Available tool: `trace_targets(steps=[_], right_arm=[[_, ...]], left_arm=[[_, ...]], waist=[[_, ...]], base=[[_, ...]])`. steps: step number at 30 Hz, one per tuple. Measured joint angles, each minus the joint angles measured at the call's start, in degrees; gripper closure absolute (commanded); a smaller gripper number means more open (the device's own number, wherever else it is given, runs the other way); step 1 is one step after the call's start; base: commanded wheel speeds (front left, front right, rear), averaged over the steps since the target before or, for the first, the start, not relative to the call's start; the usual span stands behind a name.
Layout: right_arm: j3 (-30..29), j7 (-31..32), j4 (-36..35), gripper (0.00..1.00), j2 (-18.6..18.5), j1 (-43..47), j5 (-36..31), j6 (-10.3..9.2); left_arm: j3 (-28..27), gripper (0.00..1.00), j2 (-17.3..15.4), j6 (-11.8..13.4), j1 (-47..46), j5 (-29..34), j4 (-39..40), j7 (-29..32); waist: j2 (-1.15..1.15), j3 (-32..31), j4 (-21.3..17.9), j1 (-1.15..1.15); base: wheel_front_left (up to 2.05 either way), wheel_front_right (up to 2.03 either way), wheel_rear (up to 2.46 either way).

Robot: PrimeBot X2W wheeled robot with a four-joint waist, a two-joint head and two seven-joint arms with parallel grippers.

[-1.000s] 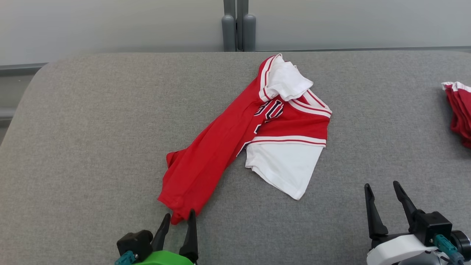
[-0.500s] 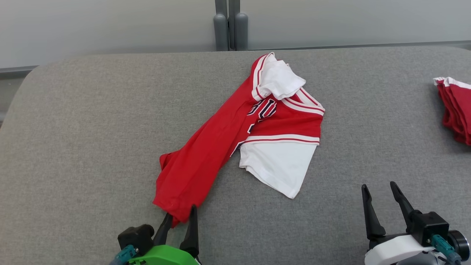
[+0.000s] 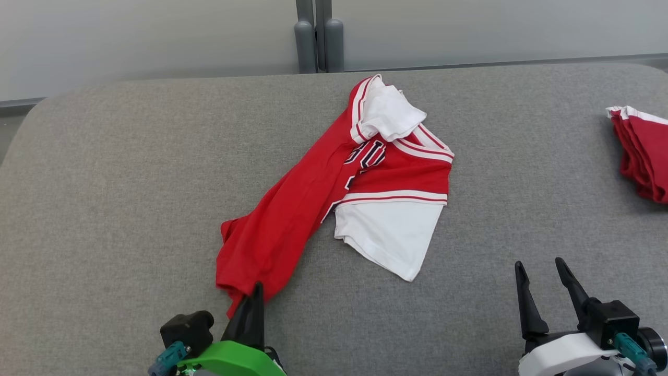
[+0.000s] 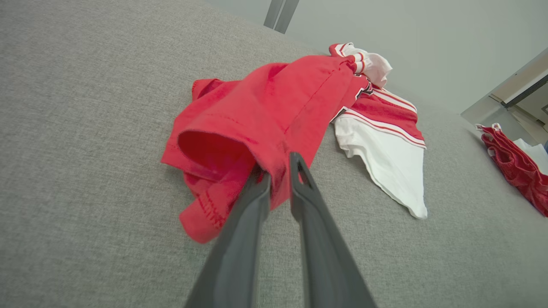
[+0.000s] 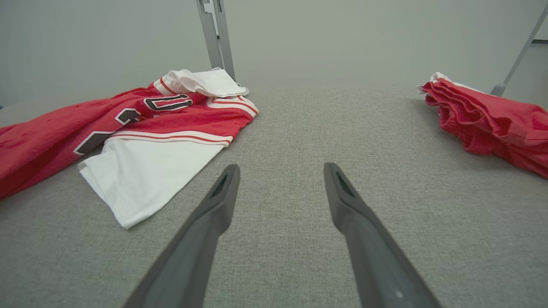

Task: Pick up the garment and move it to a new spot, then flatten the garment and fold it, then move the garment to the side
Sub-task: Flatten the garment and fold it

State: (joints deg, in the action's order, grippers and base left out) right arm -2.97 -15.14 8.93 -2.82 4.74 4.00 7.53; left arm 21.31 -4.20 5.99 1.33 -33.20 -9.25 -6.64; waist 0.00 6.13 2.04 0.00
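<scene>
Since a second ago the left jaws have closed. Their dark fingers [image 3: 249, 313], which then stood spread on either side of the hem, are now pressed together and pinching a fold of red fabric at the near corner of the basketball jersey [image 3: 313, 198]. In the left wrist view the fingers [image 4: 252, 201] clamp the hem beside an open red tube of cloth, and a stitched edge hangs just below them.

The jersey lies crumpled across the middle of the grey bench [image 3: 104, 183]. Its long red body runs from the pinched corner towards the far edge. A white panel with red stripes is spread out to the right, and dark lettering shows on a fold.

The right jaws are spread wide and hold nothing. Their fingers [image 3: 524, 297] are at the lower right, well apart from the jersey.

A pile of red garments [image 3: 642, 151] sits at the bench's right edge. Grey posts [image 3: 313, 36] stand behind the far edge.
</scene>
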Motion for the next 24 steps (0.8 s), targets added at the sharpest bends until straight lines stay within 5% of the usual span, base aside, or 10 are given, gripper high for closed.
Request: trace_targets(steps=[1,13,24], right_arm=[[0.0,0.0,0.0,0.0,0.0,0.0,0.1,0.0],[-0.3,0.0,0.3,0.0,0.0,0.8,0.5,0.0],[0.6,0.0,0.8,0.0,0.0,0.8,1.9,0.0]], left_arm=[[0.1,1.0,-0.2,0.1,0.2,0.0,0.5,0.2],[2.1,1.0,-2.9,-0.7,2.6,-2.2,16.6,7.4],[6.9,1.0,-1.7,-3.8,-3.7,-6.0,34.4,13.9]], waist=[[0.0,-0.1,0.1,0.0],[0.0,-1.3,1.1,0.0],[0.0,-2.9,1.4,0.0]], base=[[0.0,0.0,0.0],[0.0,0.0,0.0],[0.0,0.0,0.0]])
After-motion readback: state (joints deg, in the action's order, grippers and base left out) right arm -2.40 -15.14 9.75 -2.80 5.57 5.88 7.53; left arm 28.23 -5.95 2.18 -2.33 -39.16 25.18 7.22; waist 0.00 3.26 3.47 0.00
